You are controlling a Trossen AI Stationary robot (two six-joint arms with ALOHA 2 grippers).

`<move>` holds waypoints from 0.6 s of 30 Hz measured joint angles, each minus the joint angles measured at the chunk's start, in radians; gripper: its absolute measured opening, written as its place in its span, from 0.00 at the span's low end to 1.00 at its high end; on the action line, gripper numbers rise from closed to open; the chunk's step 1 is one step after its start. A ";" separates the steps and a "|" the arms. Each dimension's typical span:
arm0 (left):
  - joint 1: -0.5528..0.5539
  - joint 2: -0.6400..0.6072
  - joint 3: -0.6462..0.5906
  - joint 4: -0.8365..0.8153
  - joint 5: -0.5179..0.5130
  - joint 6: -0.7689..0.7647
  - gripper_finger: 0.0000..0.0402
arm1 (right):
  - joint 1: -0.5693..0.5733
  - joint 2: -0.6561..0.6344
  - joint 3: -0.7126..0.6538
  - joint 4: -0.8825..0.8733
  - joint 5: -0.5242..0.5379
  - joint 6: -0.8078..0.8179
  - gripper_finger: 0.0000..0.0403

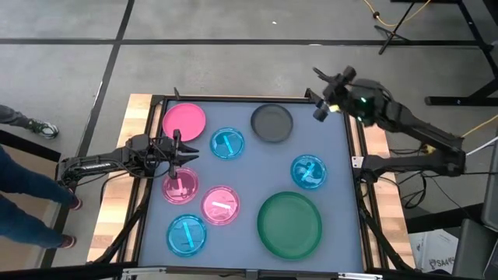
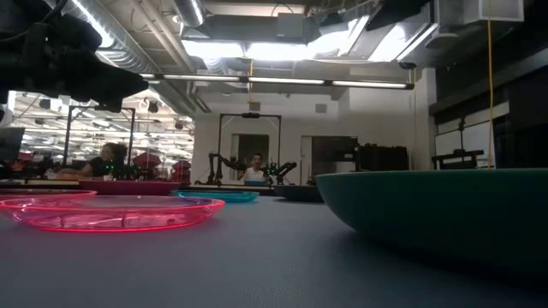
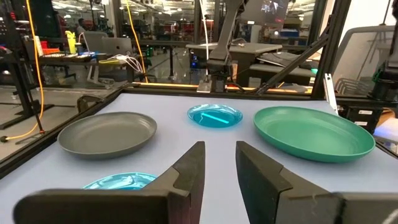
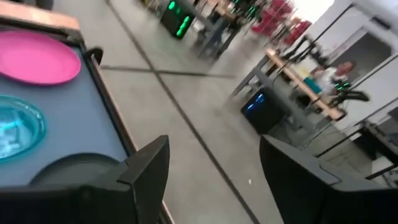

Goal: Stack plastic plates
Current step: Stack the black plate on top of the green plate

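Eight round plastic plates lie flat and face up on the grey desk (image 1: 342,218), none stacked, nothing in them. The big green plastic plate (image 1: 289,225) sits at the near right. The left gripper (image 1: 180,155) hangs over the desk between the big pink plate and a small see-through pink one (image 1: 180,185), jaws a little apart, holding nothing. The right gripper (image 1: 331,92) moves past the far right corner, jaws wide, empty.

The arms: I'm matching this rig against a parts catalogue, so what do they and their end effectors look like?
Both arms are dark, nearly black, jointed links. The left end effector has two flat, angular dark fingers. The right end effector looks alike, with a green light glowing on the arm behind it.
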 joint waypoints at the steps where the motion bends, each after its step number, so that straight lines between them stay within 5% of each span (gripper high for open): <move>1: 0.000 0.000 0.000 0.000 0.000 0.000 0.21 | -0.019 0.026 0.026 -0.011 -0.017 0.000 0.60; 18: 0.000 0.000 0.000 0.000 0.001 -0.002 0.21 | -0.298 0.398 0.204 -0.064 -0.263 0.000 0.60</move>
